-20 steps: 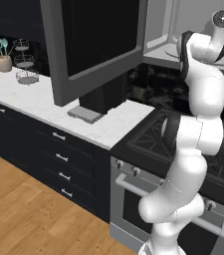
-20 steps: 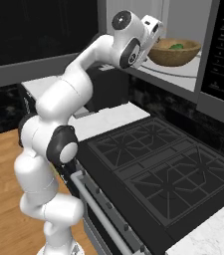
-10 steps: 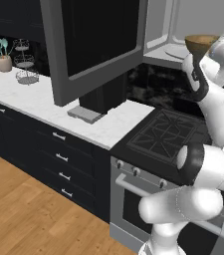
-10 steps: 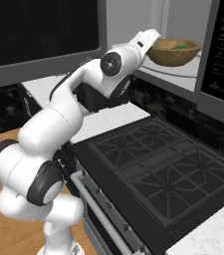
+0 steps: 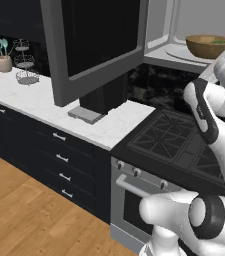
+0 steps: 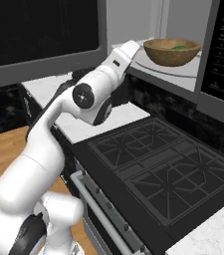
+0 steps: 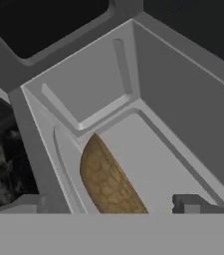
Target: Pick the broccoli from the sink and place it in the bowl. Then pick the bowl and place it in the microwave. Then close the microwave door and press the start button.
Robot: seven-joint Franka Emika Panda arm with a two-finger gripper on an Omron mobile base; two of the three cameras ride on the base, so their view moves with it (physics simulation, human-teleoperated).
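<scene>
The tan wooden bowl (image 6: 172,51) sits on the turntable (image 6: 188,68) inside the open microwave (image 6: 222,60). The dark-green broccoli (image 6: 179,48) lies in it. In the left base view the bowl (image 5: 209,46) shows at the top right, with the microwave door (image 5: 101,45) swung wide open to its left. In the hand view my gripper (image 7: 112,206) is open, its fingertips (image 7: 193,201) spread short of the bowl (image 7: 108,182) and holding nothing. The view looks into the light interior. The sink is out of view.
A black cooktop (image 6: 163,164) lies under the microwave, with an oven handle (image 5: 134,187) in front. The open door (image 6: 44,40) overhangs a white counter (image 5: 44,102) that carries a beige jug (image 5: 3,62) and a wire stand (image 5: 26,75). Dark drawers (image 5: 59,160) are below.
My arm has folded down, its elbow dropping low, and the hand has drawn back a little from the bowl. The bowl with the broccoli stays in the microwave.
</scene>
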